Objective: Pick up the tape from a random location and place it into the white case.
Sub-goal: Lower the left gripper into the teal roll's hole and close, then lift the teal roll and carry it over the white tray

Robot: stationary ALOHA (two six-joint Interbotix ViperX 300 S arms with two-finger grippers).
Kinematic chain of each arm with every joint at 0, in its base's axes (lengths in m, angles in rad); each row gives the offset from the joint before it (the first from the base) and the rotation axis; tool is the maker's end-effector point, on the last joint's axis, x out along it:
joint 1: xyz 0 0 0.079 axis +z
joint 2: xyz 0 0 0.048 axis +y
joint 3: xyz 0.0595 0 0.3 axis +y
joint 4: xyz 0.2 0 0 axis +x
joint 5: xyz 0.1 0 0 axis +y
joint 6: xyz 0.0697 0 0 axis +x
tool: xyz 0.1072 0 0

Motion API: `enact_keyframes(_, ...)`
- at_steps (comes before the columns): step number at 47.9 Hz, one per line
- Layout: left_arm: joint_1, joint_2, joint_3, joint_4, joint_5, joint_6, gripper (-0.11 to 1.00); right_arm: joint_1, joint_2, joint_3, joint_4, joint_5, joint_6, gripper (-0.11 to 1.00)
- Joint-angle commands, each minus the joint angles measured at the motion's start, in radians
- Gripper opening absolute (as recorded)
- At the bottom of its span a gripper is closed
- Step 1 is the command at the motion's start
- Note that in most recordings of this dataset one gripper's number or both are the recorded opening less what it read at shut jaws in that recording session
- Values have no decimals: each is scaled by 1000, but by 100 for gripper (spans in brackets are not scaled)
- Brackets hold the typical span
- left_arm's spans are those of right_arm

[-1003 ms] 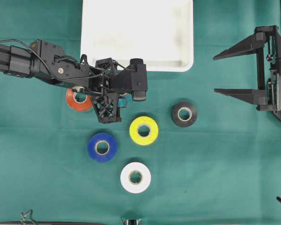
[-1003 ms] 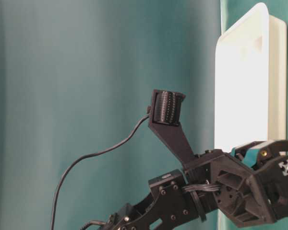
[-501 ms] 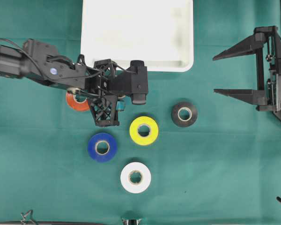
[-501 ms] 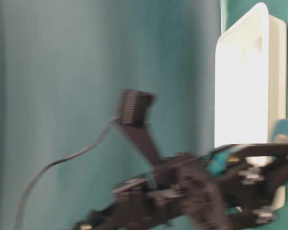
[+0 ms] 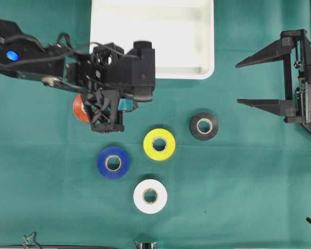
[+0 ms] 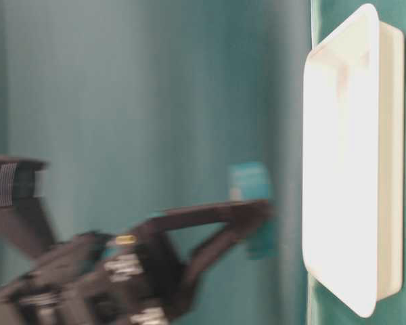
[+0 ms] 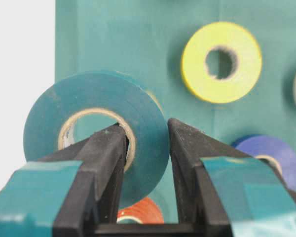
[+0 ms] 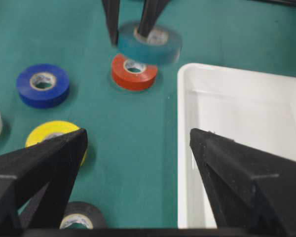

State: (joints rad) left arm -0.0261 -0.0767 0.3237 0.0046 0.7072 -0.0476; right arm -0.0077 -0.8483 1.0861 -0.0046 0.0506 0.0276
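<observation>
A teal tape roll (image 7: 89,89) hangs off the cloth, pinched by my left gripper (image 7: 143,129), which is shut on it with one finger through the core and the other on the outer wall. From overhead the left gripper (image 5: 122,106) hovers just below the near rim of the white case (image 5: 160,36), and only a sliver of the teal tape (image 5: 126,105) shows under it. The right wrist view shows the tape (image 8: 150,47) raised above an orange roll (image 8: 134,74), beside the case (image 8: 246,128). My right gripper (image 5: 238,83) stands open and empty at the far right.
More rolls lie on the green cloth: orange (image 5: 79,110) partly under the left arm, yellow (image 5: 159,144), blue (image 5: 113,163), white (image 5: 150,196) and black (image 5: 203,126). The case's inside shows nothing in it.
The left arm has risen, lifting the teal tape off the cloth. The right arm has not moved.
</observation>
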Motion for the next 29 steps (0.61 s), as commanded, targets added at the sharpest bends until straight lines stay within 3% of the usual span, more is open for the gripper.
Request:
enact_keyframes(1, 0, -66, -57, 3, 32, 9, 22, -2, 3, -18, -2, -3, -2, 91)
enact_keyframes(13, 0, -150, -120, 3, 135, 23, 22, -2, 3, -17, -2, -3, -2, 91)
enact_keyframes(29, 0, -158, -114, 2, 140, 18, 22, -2, 3, -17, -2, -3, -2, 91)
